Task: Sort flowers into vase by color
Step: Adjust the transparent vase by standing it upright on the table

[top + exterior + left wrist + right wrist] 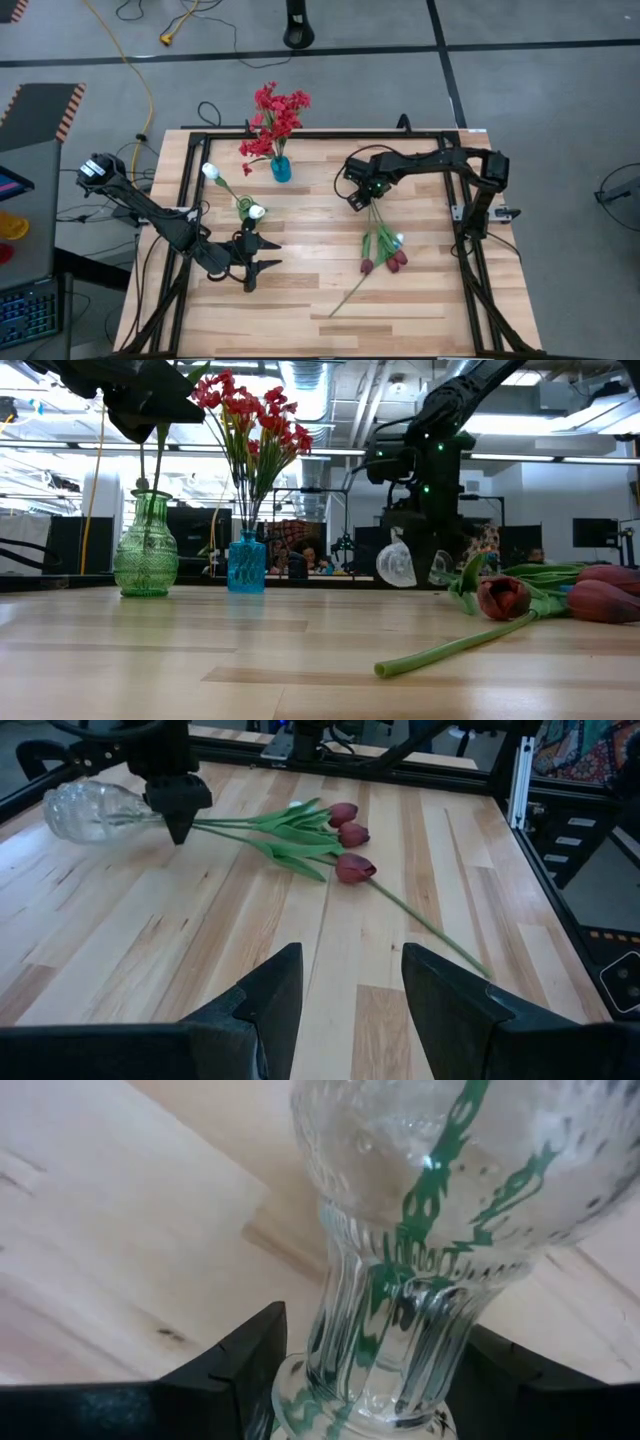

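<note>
Looking down from above, red flowers (277, 115) are seen in a blue vase (281, 169), white tulips (232, 191) in a green vase (245, 210), and maroon tulips (383, 253) lying flat on the table (300, 290). At table height, a clear vase (396, 563) is seen held tilted. Past the left gripper (345, 982), its fingers spread apart, the tulips are seen. The right gripper (370, 1370) is clamped around the clear vase's neck, green stems threaded inside.

table (420, 300): light wood | on it: maroon tulips (385, 258), green vase (146, 550), blue vase (281, 169)
</note>
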